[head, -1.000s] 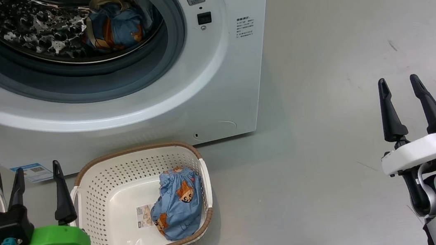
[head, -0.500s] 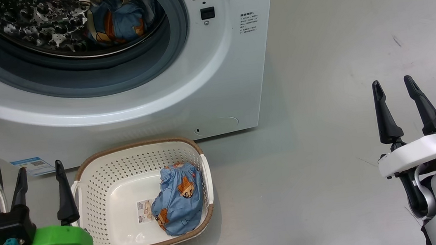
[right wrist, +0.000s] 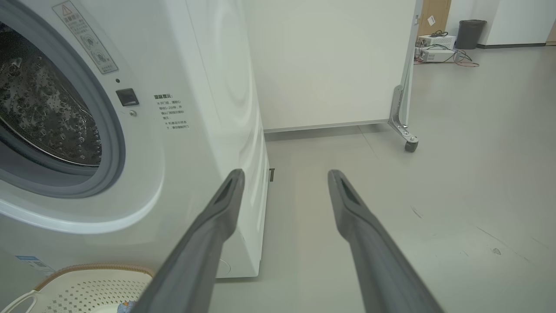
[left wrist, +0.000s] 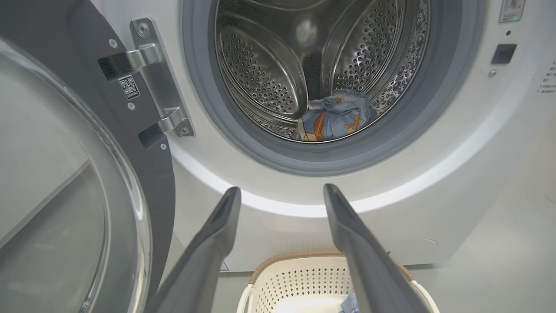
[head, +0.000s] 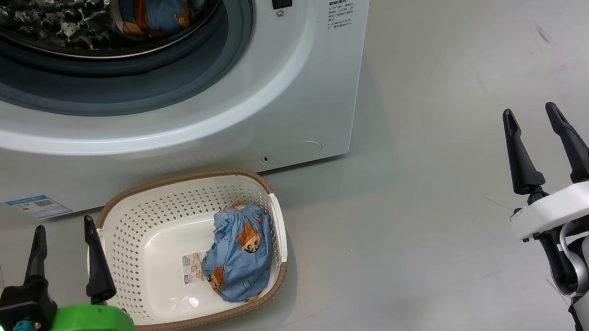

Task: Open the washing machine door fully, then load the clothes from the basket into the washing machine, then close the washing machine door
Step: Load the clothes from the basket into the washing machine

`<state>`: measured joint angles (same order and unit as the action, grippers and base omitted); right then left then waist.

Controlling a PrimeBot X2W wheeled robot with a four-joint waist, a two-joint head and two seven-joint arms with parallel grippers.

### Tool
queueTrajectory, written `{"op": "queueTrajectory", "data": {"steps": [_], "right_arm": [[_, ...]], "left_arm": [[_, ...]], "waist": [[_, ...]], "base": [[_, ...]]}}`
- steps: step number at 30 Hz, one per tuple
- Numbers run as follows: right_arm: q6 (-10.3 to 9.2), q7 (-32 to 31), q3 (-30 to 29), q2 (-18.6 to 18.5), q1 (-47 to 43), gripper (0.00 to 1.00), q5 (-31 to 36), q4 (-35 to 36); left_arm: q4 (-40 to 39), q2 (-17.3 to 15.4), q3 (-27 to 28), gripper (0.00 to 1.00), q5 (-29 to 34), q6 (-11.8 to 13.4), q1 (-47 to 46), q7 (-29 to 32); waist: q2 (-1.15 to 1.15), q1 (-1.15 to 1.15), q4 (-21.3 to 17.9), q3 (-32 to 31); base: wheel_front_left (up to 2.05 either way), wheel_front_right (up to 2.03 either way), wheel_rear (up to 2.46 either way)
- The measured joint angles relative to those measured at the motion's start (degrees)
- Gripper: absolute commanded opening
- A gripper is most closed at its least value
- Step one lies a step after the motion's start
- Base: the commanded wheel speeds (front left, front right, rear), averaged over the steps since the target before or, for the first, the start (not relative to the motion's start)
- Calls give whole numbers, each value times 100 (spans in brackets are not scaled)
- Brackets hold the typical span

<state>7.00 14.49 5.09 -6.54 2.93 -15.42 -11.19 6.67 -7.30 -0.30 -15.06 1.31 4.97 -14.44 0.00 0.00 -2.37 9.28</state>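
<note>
The door (left wrist: 52,195) is open, one garment (left wrist: 334,117) loaded, a second garment (head: 238,259) left in the basket (head: 130,247) beside the left jaws; both pairs apart, empty.

A smooth pale grey floor (head: 434,114), lightly scuffed, gave back soft, even light. A white partition panel (right wrist: 325,61) stood on a metal leg with a caster (right wrist: 410,145). Beyond it were a dark bin (right wrist: 468,34), stacked electronic boxes (right wrist: 436,48) with loose cables (right wrist: 464,61), and a wooden door (right wrist: 434,15).
</note>
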Motion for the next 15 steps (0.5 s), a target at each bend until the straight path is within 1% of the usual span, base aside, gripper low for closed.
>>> {"op": "queueTrajectory", "data": {"steps": [7,12,15], "right_arm": [[0,0,18,0,0,100,-1,-2],[0,0,38,13,16,100,-1,7],[0,0,88,84,73,100,-1,24]], "left_arm": [[11,85,-67,100,-23,-35,-18,1],[18,113,-191,100,-27,-85,-107,9],[38,113,-198,100,-27,-111,-297,8]], "waist": [[0,0,19,245],[0,0,28,513],[0,0,21,743]], "base": [[0,0,0],[0,0,0],[0,0,0]]}}
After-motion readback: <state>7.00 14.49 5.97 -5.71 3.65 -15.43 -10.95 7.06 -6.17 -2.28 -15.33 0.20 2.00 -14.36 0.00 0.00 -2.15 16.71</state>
